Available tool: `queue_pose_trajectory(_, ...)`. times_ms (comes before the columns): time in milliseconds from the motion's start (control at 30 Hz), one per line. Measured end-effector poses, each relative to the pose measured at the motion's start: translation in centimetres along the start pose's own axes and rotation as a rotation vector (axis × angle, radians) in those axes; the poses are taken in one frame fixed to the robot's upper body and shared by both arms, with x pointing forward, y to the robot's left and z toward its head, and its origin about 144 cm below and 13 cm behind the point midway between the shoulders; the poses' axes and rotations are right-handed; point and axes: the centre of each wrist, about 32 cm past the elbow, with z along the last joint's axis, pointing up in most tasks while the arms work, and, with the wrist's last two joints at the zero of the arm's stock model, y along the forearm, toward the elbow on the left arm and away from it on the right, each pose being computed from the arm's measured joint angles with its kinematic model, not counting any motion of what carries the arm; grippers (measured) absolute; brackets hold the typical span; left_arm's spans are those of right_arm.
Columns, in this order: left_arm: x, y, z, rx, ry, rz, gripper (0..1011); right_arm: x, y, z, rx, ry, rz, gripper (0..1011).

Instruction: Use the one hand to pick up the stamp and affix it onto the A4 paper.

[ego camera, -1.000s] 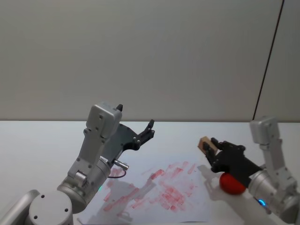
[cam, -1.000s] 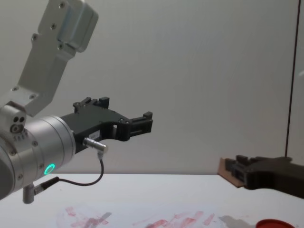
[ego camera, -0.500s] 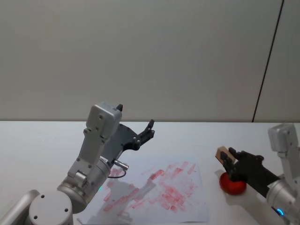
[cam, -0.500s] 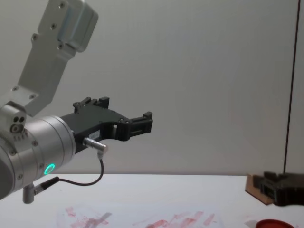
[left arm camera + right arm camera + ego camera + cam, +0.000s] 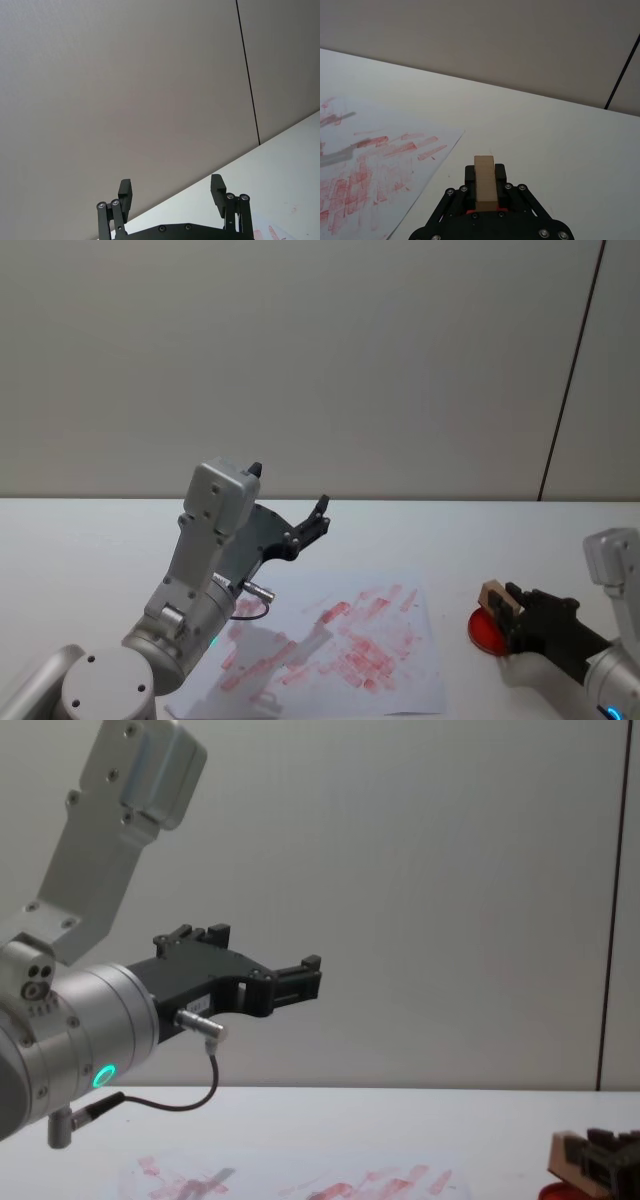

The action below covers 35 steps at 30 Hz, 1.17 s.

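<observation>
Silver-grey jointed arms carry black two-fingered grippers with visible screws; the left gripper (image 5: 300,977) wrist bears a green glowing ring (image 5: 103,1076) and looping black cable (image 5: 190,1102).

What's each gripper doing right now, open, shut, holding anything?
Left gripper: open, empty, raised above the A4 paper.
Right gripper: shut on the stamp, over the red disc.

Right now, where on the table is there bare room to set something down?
Bare table lies left of the A4 paper, and along the far edge behind it. It is crowded to the right, where the right gripper holds the stamp over the red disc. The left gripper hangs above the paper.
</observation>
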Motion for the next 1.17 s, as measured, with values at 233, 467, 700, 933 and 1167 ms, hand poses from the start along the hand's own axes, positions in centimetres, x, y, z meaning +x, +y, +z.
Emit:
queue_pose_trajectory(233, 0.0, 0.0, 0.0, 0.000, 0.000, 0.000, 1002, 0.3, -0.1, -0.6, -0.022, 0.008, -0.012, 237)
queue_pose_trajectory(467, 0.0, 0.0, 0.0, 0.000, 0.000, 0.000, 1002, 0.3, -0.2, -0.9, -0.025, 0.015, -0.018, 479)
queue_pose_trajectory(700, 0.0, 0.0, 0.0, 0.000, 0.000, 0.000, 1003, 0.3, -0.4, -0.9, 0.005, 0.027, -0.016, 682)
queue_pose_trajectory(933, 0.0, 0.0, 0.0, 0.000, 0.000, 0.000, 1002, 0.1, -0.7, -0.1, 0.073, 0.027, -0.010, 903)
queue_pose_trajectory(1167, 0.0, 0.0, 0.0, 0.000, 0.000, 0.000, 1003, -0.3, -1.0, 0.7, 0.129, 0.027, -0.005, 1001)
